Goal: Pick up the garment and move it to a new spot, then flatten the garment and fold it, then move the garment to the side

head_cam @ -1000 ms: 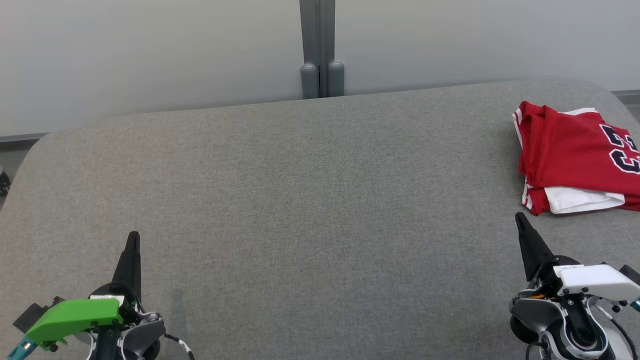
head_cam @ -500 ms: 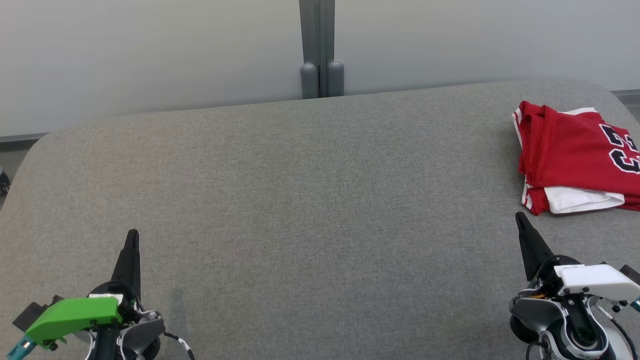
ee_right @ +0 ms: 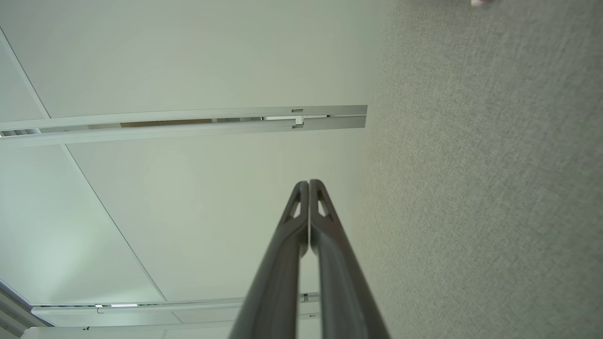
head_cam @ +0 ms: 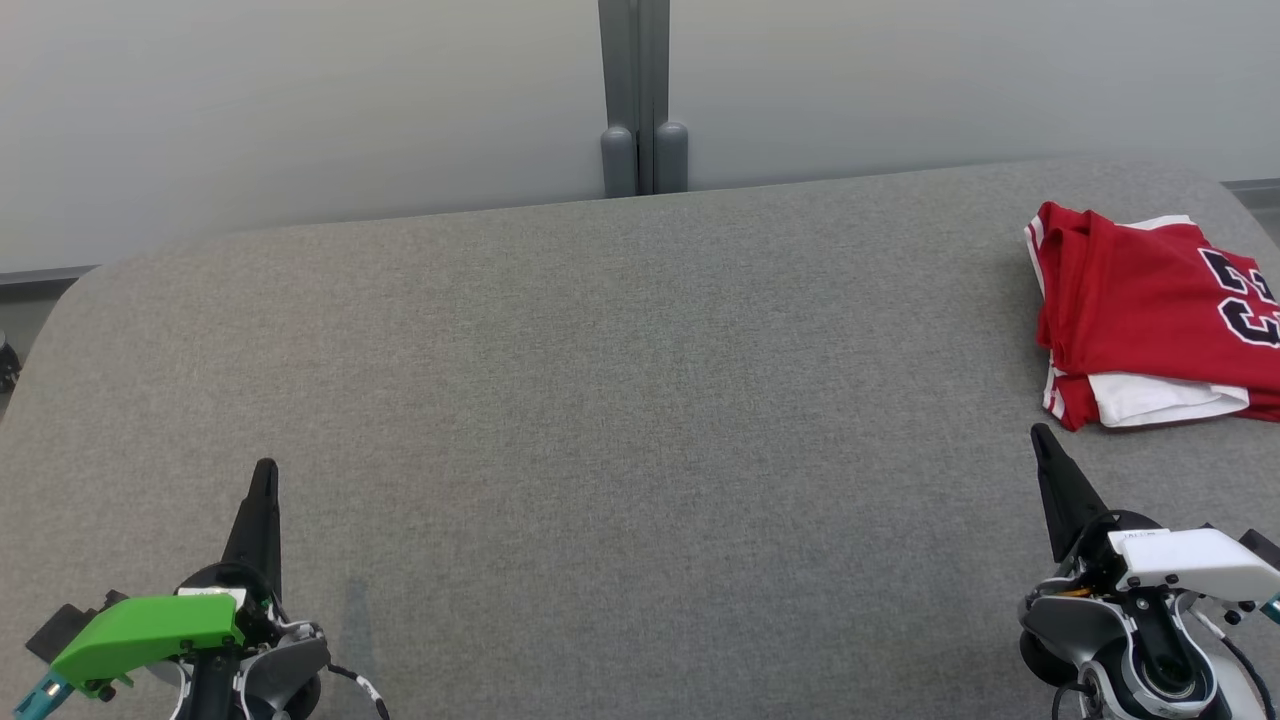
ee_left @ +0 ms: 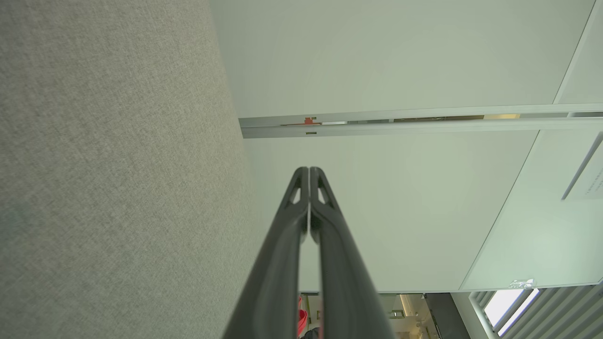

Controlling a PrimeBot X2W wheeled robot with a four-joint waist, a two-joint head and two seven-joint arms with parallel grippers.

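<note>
The two dark fingers of the left gripper (head_cam: 264, 472) are pressed together, tip against tip, and nothing is between them. In the left wrist view they meet in one thin line. The right gripper (head_cam: 1041, 436) is the same: its fingers are closed and empty. Both grippers are at the near edge of the grey fabric table (head_cam: 640, 400), one at the near left and one at the near right, and both point toward the far side.

The garment (head_cam: 1140, 310), a red jersey with white trim and dark numbers, lies folded on the far right part of the table. It is just beyond the tips of the right fingers and a little to their right, near them but not touching. It is well apart from the left fingers, across the table's width. Its right side goes out of the head view. Behind the table stands a pale wall (head_cam: 300, 120) with a grey post (head_cam: 640, 100) in its middle.
</note>
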